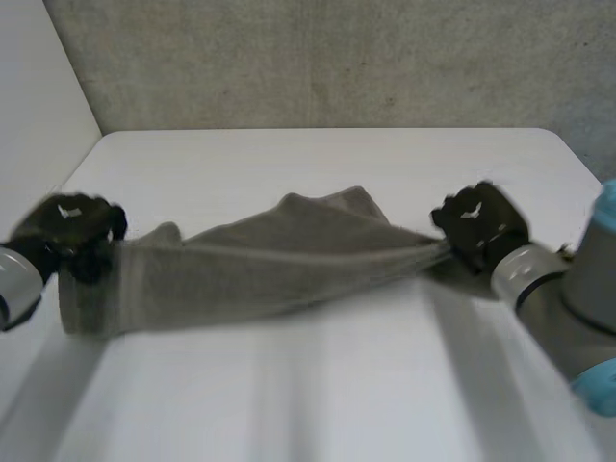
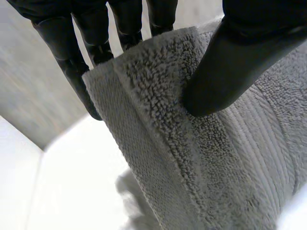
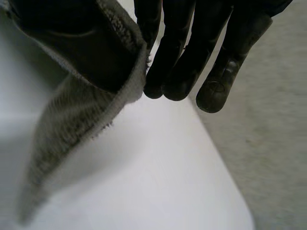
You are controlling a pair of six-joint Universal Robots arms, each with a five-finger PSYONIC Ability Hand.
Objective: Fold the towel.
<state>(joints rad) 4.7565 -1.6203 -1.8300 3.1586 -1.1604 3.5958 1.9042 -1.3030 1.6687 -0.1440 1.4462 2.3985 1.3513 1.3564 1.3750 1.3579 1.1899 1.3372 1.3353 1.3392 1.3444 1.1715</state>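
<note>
Head view: long rumpled grey towel (image 1: 269, 265)

I am noting the towel (image 2: 206, 163) as grey terry cloth, looped and rough, with a flatter ribbed band. The left robot hand (image 2: 240, 62) is looking smooth, black and matt, and the right robot hand (image 3: 182, 48) faintly glossy. The tabletop (image 3: 158, 182) is reading as smooth matt white, and the wall (image 1: 337, 58) as rough, like concrete.
</note>
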